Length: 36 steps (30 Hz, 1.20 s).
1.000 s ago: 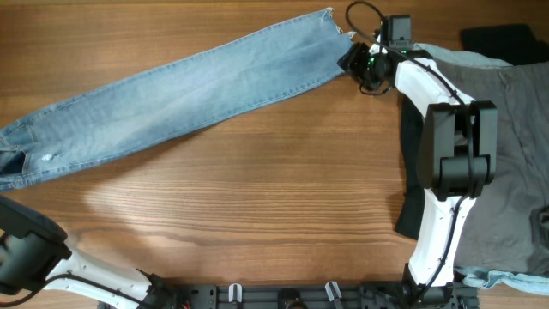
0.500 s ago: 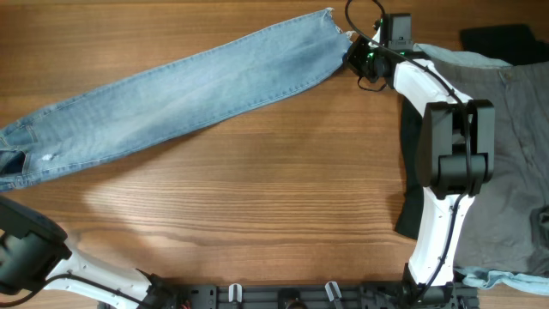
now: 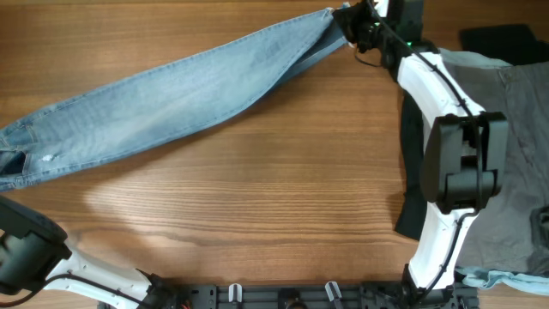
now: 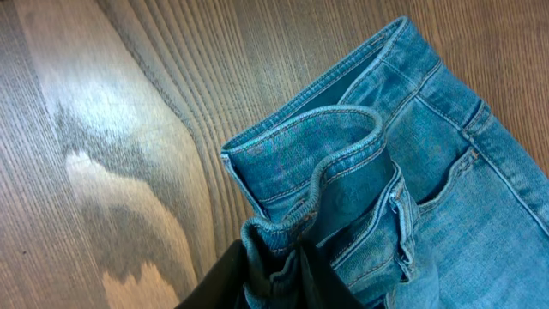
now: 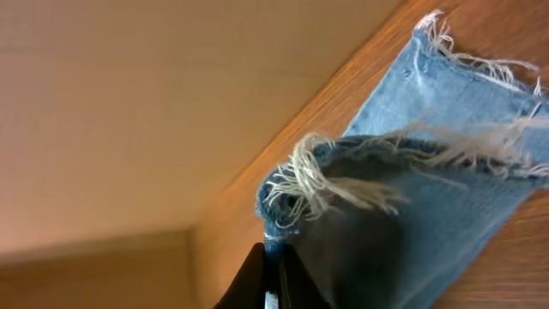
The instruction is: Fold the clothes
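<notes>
Jeans (image 3: pixel 163 99), frayed hem (image 5: pixel 343 184) clamped by right hand (image 5: pixel 274 276) at table (image 5: pixel 360 86) edge — waistband (image 4: pixel 317 154) pinched by left hand (image 4: pixel 270 279), open wood (image 3: pixel 257 197)

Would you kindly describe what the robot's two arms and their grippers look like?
Both arms pair glossy white links with boxy black joint housings. The right arm carries a thin black cable along its white link and a small green light near the wrist. The left arm shows the same white and black. The right gripper and left gripper have narrow dark fingers.

Wooden table (image 3: pixel 283 172), pale glare patch (image 3: pixel 111 202) on it; black mounting rail (image 3: pixel 257 298) at near edge
</notes>
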{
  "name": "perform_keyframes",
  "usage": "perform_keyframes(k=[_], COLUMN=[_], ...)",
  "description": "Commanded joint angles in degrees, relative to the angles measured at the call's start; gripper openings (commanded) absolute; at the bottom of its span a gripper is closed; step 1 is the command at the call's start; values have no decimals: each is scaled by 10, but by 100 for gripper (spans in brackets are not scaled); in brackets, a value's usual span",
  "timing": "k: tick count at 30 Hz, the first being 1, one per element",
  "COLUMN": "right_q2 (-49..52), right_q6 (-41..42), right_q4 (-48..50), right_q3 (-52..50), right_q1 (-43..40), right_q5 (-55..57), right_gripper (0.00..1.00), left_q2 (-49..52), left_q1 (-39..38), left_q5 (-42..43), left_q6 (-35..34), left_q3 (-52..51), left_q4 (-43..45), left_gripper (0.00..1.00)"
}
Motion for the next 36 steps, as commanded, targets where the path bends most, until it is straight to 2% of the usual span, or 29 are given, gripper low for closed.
perform_keyframes(k=[1, 7, 10, 12, 16, 20, 25, 32, 36], right_q2=[19, 46, 41, 33, -6, -56, -73, -72, -72], right_q6=[52, 57, 45, 92, 113, 110, 115, 108, 108], right_q4=[31, 50, 99, 108, 113, 73, 2, -24, -37], right_q3=[6, 6, 6, 7, 7, 7, 7, 7, 7], right_q1=[31, 37, 4, -18, -43, -46, -46, -44, -44], right_q5=[107, 143, 73, 23, -33, -17, 18, 53, 56], right_gripper=[4, 4, 4, 4, 4, 4, 4, 4, 4], left_q2=[8, 8, 8, 8, 7, -6, -13, -14, -15], left_q1=[2, 3, 4, 10, 27, 46, 71, 78, 79], left_q5=[-5, -4, -6, -3, -1, -2, -44, -57, -162], left_q6=[-3, -3, -3, -3, -8, -18, -65, -65, -61], left_q3=[12, 12, 12, 12, 12, 13, 13, 13, 15], left_q4=[2, -3, -5, -7, -23, -67, -140, -159, -221], left_gripper=[20, 20, 10, 4, 4, 4, 4, 4, 4])
